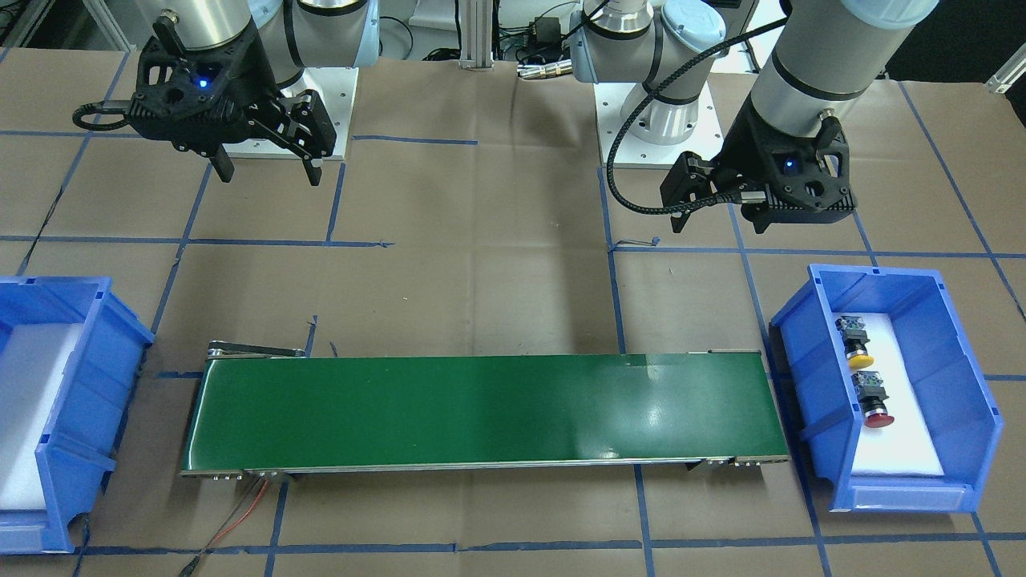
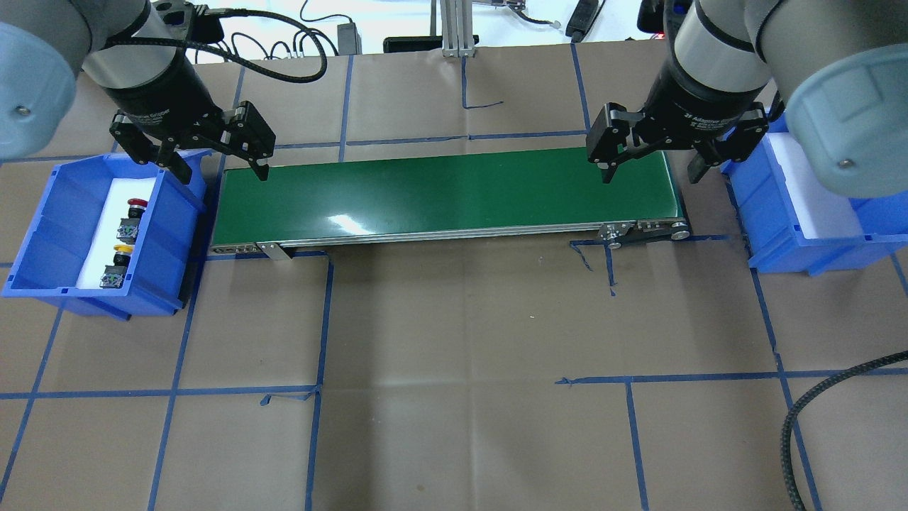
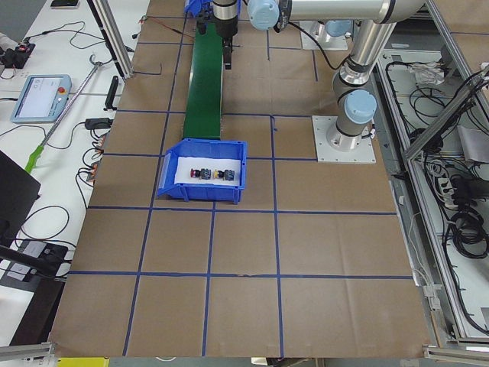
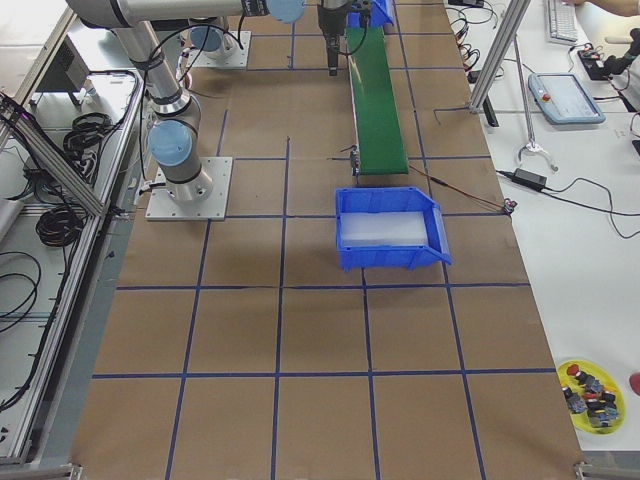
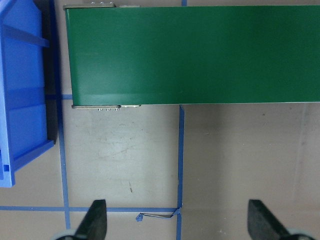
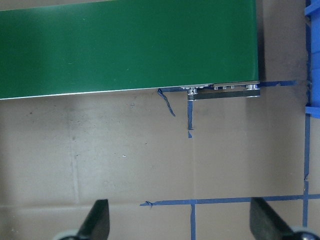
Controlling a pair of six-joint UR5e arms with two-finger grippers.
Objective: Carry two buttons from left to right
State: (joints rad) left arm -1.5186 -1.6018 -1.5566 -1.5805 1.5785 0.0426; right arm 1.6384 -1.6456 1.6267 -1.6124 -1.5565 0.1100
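Both claws spread wide and empty; buttons lie in the left bin.
Yellow button [image 1: 859, 353] and red button [image 1: 876, 409] have round mushroom caps on blocky black-grey bodies. They lie side by side, not touching, on white foam in the glossy blue plastic left bin [image 2: 42, 213]. Left gripper [image 2: 223, 172] hangs by the left end of the smooth green conveyor belt [image 2: 440, 191] — right gripper [image 2: 650, 174] by its other end, near the right bin [image 2: 780, 241]. Table [image 2: 454, 355] is brown paper with a blue tape grid.

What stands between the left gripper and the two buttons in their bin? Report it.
Nothing visible. The left gripper hovers open above and beside the blue bin; the red button and yellow button lie uncovered on its white liner. From above, only the bin's near rim is close.
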